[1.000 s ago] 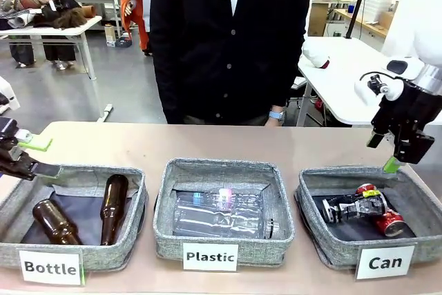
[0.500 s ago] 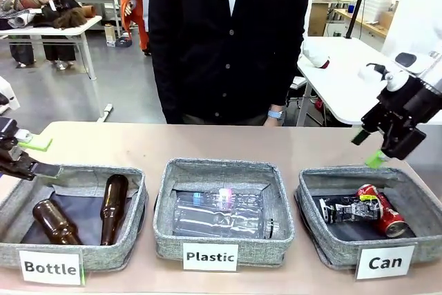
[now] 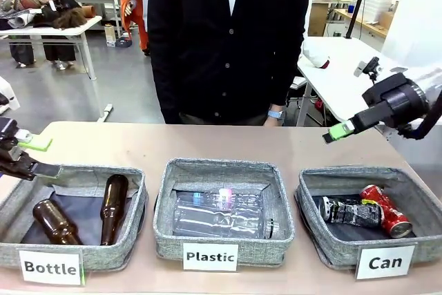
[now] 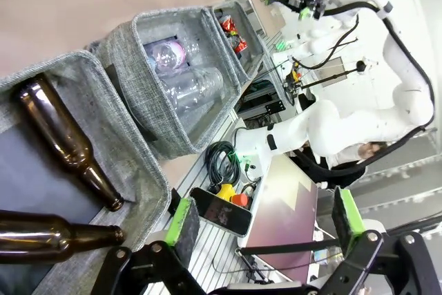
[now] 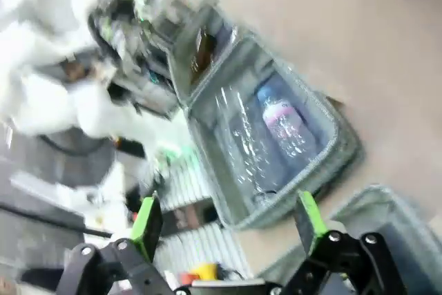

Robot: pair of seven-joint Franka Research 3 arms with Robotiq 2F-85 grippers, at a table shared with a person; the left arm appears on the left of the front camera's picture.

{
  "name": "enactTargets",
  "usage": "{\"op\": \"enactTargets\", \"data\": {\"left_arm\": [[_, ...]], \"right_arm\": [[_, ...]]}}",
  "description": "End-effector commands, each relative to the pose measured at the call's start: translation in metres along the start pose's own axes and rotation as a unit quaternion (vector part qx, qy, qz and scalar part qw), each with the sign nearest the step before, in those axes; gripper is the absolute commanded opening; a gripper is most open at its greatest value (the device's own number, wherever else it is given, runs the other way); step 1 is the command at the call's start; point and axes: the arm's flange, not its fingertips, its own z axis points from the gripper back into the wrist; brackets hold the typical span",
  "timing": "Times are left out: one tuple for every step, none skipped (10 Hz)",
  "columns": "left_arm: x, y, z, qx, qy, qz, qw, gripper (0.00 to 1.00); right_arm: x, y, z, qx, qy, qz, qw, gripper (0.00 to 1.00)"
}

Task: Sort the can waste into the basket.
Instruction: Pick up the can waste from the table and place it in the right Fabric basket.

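Grey fabric basket (image 3: 324, 246) labelled "Can", nearest me at the desk's (image 3: 290, 146) right end, holds both cans: the red can (image 3: 388, 212) lying against the black can (image 3: 347, 212) on the dark lining. I see no can loose on the desk, so I judge the sorting done. Above and behind that basket my right gripper (image 3: 338, 131) hangs tilted toward the middle, fingers apart and empty. At the far left, my left gripper (image 3: 33, 157) sits over the "Bottle" basket's (image 3: 131, 229) rim, fingers apart, holding nothing.
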Motion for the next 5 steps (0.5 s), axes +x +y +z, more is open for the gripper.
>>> {"op": "enactTargets", "data": {"left_arm": [[-0.001, -0.002, 0.002, -0.004, 0.001, -0.002, 1.0, 1.0], [-0.001, -0.002, 0.002, -0.004, 0.001, -0.002, 1.0, 1.0], [-0.001, -0.002, 0.002, -0.004, 0.001, -0.002, 1.0, 1.0], [-0.001, -0.002, 0.002, -0.004, 0.001, -0.002, 1.0, 1.0], [-0.001, -0.002, 0.002, -0.004, 0.001, -0.002, 1.0, 1.0]], "right_arm": [[0.012, 0.002, 0.009, 0.071, -0.172, -0.158, 0.97, 1.0], [0.013, -0.001, 0.017, 0.067, -0.197, -0.164, 0.964, 1.0], [0.0, -0.008, 0.006, 0.027, -0.043, -0.066, 0.997, 1.0], [0.0, -0.008, 0.006, 0.027, -0.043, -0.066, 0.997, 1.0], [0.0, -0.008, 0.006, 0.027, -0.043, -0.066, 0.997, 1.0]]}}
